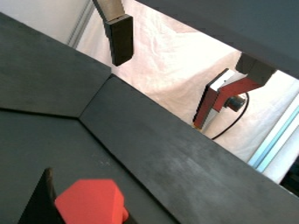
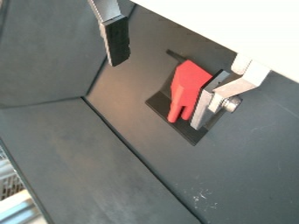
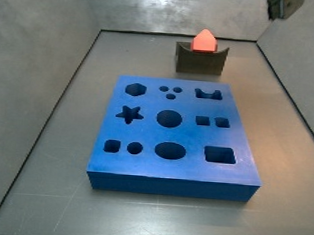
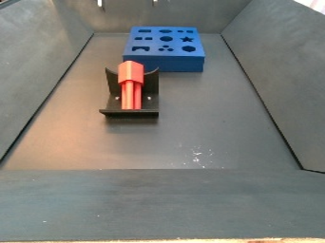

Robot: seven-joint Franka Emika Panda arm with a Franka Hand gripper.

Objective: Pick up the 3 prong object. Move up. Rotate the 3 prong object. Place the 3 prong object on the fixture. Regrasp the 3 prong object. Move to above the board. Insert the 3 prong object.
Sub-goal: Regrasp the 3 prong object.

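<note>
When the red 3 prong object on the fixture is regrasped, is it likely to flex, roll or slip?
The 3 prong object looks like solid moulded plastic, so probably stiff and light. It lies in the fixture notch, which should stop rolling. Its smooth faces might slip. The end effector is open, apart from it, in a wrist view.

The 3 prong object [image 4: 128, 80] rests on the fixture [image 4: 128, 107], apart from the board [image 4: 166, 46]; the hand [image 2: 163, 74] hangs above, empty.
</note>
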